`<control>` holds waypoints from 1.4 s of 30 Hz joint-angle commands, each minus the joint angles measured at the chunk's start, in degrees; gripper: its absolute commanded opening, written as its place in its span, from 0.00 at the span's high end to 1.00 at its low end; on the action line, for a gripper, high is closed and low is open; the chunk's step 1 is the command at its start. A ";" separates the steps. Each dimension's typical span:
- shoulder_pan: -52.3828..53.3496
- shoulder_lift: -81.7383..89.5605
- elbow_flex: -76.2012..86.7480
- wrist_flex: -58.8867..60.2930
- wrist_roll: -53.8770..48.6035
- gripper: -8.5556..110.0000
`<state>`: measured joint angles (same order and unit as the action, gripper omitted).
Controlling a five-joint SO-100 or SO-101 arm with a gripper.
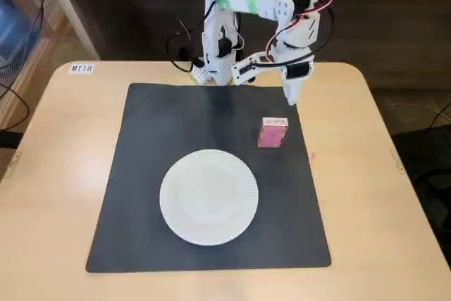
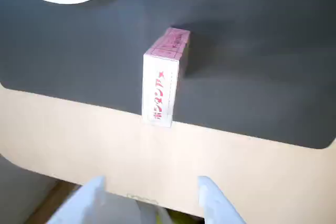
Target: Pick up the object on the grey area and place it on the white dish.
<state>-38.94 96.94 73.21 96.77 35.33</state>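
One object: the pink box (image 1: 273,132) stands on your grey mat (image 1: 176,125) — right of the white plate (image 1: 208,196).
Gripper (image 2: 152,192): fingers spread wide — holding nothing, short of the box.
Path: nothing between.

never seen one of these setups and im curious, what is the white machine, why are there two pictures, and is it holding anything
The white machine is a small robot arm bolted at the far edge of a wooden table. At its tip is a gripper, two fingers that pinch things.

The fixed view comes from a camera looking down at the whole table. The wrist view comes from a camera riding on the arm, so you see its two white fingers at the bottom, set apart.

On the table lies a dark grey mat. On the mat sit a white plate and a small pink box with red print, standing apart from the plate.

Nothing is held: the gripper is open and hangs behind the box, not touching it.
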 commanded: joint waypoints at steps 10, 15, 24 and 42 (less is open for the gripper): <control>1.85 0.18 3.78 0.53 3.34 0.60; 2.55 -0.97 5.45 0.53 3.69 0.59; 3.52 -2.81 7.56 0.53 3.43 0.57; 6.33 -22.41 3.08 -12.48 -5.71 0.72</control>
<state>-33.22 75.15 79.10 87.98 31.11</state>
